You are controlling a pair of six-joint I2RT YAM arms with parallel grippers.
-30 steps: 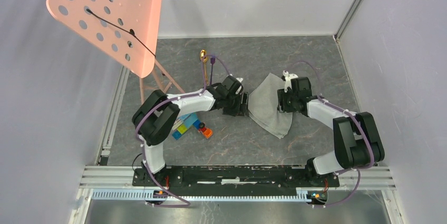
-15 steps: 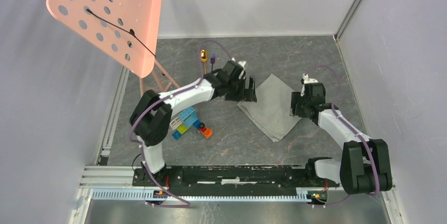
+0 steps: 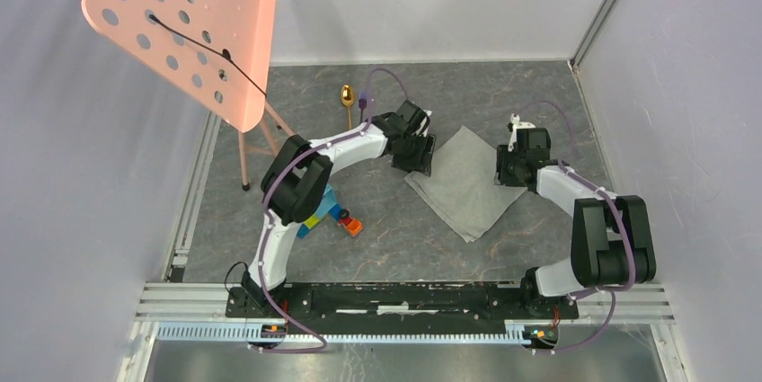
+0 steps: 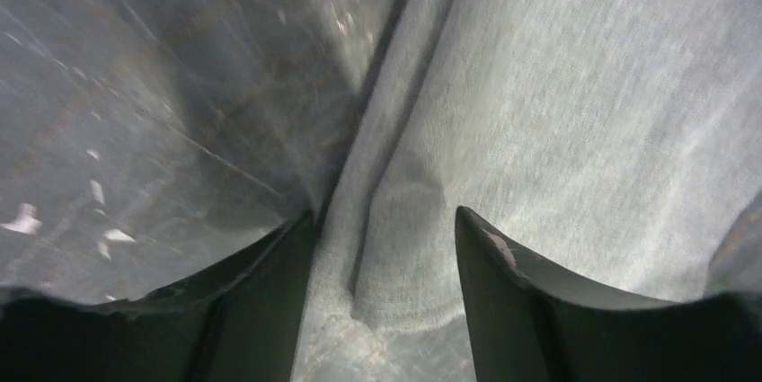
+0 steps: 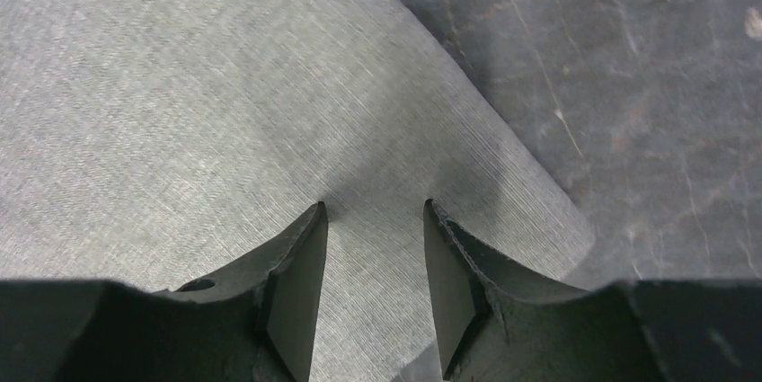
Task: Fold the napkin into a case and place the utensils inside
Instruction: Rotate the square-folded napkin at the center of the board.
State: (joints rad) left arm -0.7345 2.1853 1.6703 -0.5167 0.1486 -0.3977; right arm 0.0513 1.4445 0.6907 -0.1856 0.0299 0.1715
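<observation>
Left hand [image 4: 383, 216], right hand [image 5: 374, 206] released over napkin [image 3: 463, 184]; grey marbled table [image 3: 404, 238], white walls [image 3: 431, 4].

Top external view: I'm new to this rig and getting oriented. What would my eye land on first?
The salmon-pink perforated panel on thin legs, looming at the far left. Then the grey-green cloth napkin lying flat mid-table, with the left end effector and right end effector at its left and right sides. A shiny gold spoon and slim purple fork lie beyond.
</observation>
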